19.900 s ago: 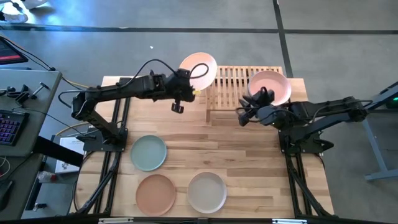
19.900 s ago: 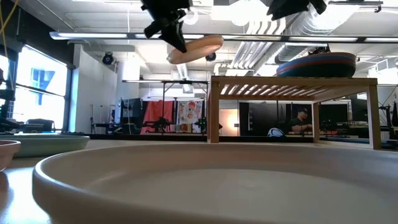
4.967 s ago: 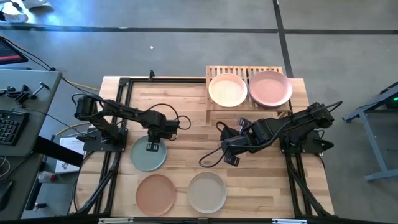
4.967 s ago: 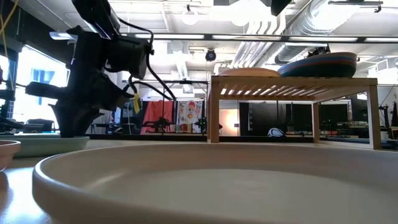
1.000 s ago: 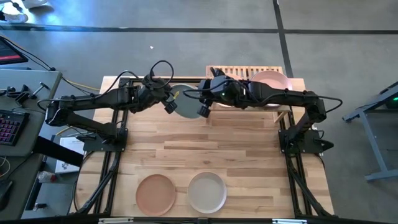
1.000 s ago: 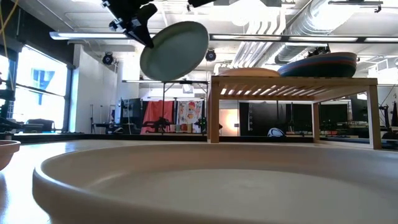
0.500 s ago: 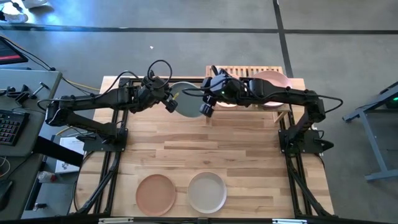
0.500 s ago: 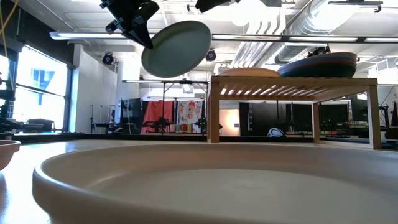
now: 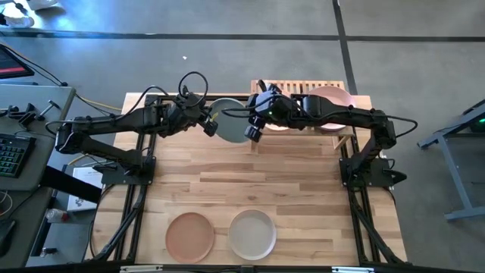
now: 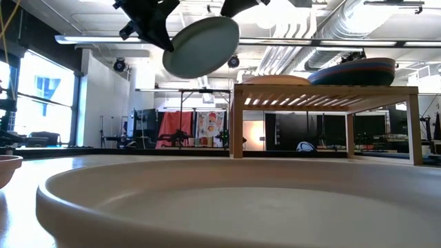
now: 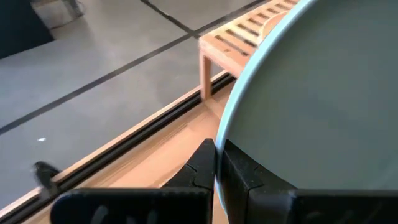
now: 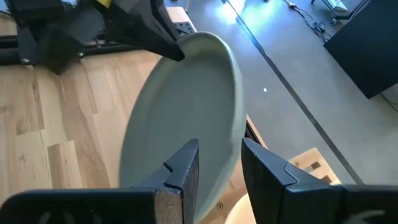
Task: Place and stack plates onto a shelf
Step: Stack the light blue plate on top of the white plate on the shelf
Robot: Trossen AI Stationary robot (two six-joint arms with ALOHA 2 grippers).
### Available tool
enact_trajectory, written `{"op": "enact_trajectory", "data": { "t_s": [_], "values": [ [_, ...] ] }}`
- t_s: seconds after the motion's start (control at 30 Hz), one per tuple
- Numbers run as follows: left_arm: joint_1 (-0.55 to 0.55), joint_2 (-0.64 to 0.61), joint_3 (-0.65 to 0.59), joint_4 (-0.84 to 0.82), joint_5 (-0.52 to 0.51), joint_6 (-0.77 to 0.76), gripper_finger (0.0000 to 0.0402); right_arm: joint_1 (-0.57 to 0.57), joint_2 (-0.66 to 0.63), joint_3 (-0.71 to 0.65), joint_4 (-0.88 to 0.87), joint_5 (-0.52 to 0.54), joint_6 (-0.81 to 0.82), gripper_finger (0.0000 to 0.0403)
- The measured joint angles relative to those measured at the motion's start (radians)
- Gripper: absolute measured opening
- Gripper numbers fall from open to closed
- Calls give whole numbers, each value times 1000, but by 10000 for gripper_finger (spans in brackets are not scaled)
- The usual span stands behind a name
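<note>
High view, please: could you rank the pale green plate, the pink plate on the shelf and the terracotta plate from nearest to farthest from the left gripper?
1. Pale green plate: held at the left gripper.
2. Pink plate: on the shelf's far-right end.
3. Terracotta plate: at the table's near edge.

Both arms meet at the far side of the table (image 9: 303,189). The left gripper (image 9: 207,123) is clamped on one edge of the pale green plate (image 9: 226,130), holding it in the air just beside the shelf (image 9: 303,87). The right gripper (image 9: 252,130) is at the plate's opposite edge, its arm stretched across the shelf. On the slats sits a pink plate (image 9: 332,98), partly covered by that arm. Near the front edge lie a terracotta plate (image 9: 190,236) and a beige plate (image 9: 251,233), side by side.
</note>
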Motion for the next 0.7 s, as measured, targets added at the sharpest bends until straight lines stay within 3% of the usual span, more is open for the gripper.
{"op": "enact_trajectory", "data": {
  "t_s": [0.23, 0.57, 0.7],
  "values": [
    [0, 0, 0, 21, 76, 56, 1, -29, 0, 0, -59, -1, 153, 99],
    [0, 0, 0, 81, 87, 173, 1, -37, 0, 0, -103, 3, 293, 96],
    [0, 0, 0, 108, 87, 225, 1, -38, 0, 0, -104, 5, 336, 76]
  ]
}}
